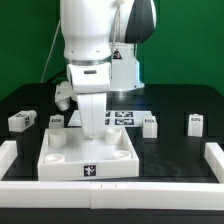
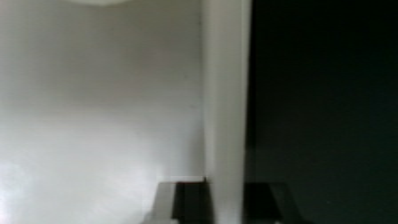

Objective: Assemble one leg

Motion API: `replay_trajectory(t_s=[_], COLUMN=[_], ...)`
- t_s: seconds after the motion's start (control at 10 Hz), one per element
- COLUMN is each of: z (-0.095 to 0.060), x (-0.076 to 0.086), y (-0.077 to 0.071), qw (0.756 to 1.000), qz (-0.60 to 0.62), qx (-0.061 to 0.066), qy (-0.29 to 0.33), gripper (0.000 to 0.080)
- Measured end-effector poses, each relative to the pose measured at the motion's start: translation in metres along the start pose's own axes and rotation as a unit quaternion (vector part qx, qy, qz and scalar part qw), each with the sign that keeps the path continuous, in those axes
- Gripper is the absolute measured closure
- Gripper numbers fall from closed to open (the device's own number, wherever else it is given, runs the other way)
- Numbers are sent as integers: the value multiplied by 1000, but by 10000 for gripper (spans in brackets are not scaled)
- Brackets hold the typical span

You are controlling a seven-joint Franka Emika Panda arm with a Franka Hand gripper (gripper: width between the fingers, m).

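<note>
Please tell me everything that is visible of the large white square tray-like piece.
The tray-like piece looks like matte white plastic: square, shallow, raised rim, a round hollow cup inside each corner. A small black-and-white tag sits on its front wall. It lies flat, open side up, on the black table, front centre. The arm hangs over its far edge; contact is unclear.

open table (image 1: pixel 180 150) separates tray (image 1: pixel 88 160) from side legs (image 1: pixel 194 123).
</note>
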State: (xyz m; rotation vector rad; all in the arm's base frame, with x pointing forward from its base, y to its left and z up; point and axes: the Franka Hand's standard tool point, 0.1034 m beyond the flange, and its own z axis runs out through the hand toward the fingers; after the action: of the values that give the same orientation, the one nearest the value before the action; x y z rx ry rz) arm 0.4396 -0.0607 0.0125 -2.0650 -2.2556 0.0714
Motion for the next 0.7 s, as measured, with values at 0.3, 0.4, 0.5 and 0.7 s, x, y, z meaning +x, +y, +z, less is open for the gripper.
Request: replay_trajectory(t_s=[0.3, 0.4, 0.5, 0.7], z=[1, 0, 0, -2], x=[51, 68, 83, 110], y=[18, 27, 36, 53], qw=[998, 998, 998, 998], qz=[54, 60, 62, 57], qx=[-8, -11, -16, -24], qy=[11, 15, 18, 24], gripper=[735, 735, 735, 735])
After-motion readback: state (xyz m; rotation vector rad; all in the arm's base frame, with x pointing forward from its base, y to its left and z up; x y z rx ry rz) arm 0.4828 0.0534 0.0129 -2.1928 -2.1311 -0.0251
